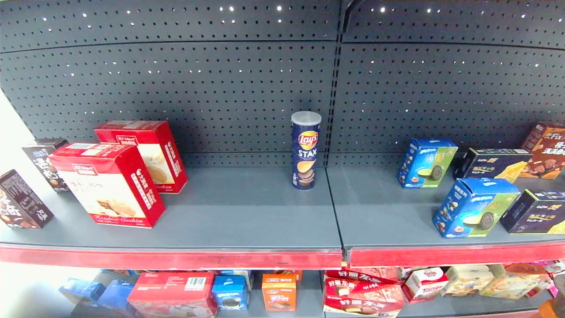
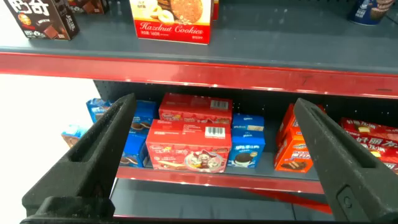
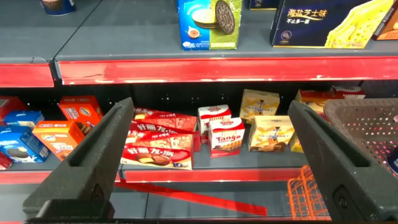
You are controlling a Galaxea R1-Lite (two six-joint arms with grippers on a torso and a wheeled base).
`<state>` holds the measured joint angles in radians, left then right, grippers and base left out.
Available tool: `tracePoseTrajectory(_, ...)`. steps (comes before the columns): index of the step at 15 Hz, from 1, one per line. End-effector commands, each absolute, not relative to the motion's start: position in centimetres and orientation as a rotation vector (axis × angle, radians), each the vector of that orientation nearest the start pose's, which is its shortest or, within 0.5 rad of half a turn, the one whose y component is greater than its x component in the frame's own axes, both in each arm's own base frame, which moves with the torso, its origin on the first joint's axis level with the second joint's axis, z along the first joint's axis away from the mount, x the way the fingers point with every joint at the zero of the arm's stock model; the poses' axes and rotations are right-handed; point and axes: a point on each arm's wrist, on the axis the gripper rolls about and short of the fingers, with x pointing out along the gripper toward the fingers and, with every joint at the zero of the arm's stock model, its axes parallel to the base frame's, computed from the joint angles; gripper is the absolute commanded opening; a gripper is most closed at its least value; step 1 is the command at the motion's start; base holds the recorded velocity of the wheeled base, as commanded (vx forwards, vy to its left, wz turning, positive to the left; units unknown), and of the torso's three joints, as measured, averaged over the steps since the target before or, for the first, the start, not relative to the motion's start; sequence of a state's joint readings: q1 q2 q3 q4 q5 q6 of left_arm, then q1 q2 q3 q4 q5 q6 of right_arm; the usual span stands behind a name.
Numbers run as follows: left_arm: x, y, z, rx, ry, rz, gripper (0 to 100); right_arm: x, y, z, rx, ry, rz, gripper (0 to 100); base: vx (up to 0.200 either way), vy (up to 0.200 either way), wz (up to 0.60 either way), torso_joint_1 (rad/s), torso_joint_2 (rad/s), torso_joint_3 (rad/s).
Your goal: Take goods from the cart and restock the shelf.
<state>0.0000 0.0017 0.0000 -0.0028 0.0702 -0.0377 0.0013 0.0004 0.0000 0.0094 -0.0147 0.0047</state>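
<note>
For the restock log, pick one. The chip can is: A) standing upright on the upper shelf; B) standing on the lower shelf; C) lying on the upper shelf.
A: the chip can stands upright, cap on top, on the upper shelf.

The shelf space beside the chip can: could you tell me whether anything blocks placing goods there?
Nothing visible does: the shelf lies bare from the red cookie boxes to the chip can, right to its front edge.

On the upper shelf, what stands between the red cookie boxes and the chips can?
Nothing. In the head view the grey shelf is bare from the rear red cookie box to the chips can.
</note>
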Motion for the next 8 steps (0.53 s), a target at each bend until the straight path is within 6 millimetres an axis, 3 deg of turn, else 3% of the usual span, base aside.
tracePoseTrajectory(1, -2.26, 0.16, 7.59, -0.038, -0.001, 0.071, 100, -2.28, -0.03, 7.44, 0.005, 0.011, -0.012, 100, 0.000, 0.000, 0.00, 0.000, 0.00, 0.000)
tracePoseTrajectory(8, -2.26, 0.16, 7.59, -0.038, -0.001, 0.071, 100, -2.22, -0.04, 7.44, 0.003, 0.020, -0.009, 100, 0.000, 0.000, -0.60, 0.003, 0.00, 0.005)
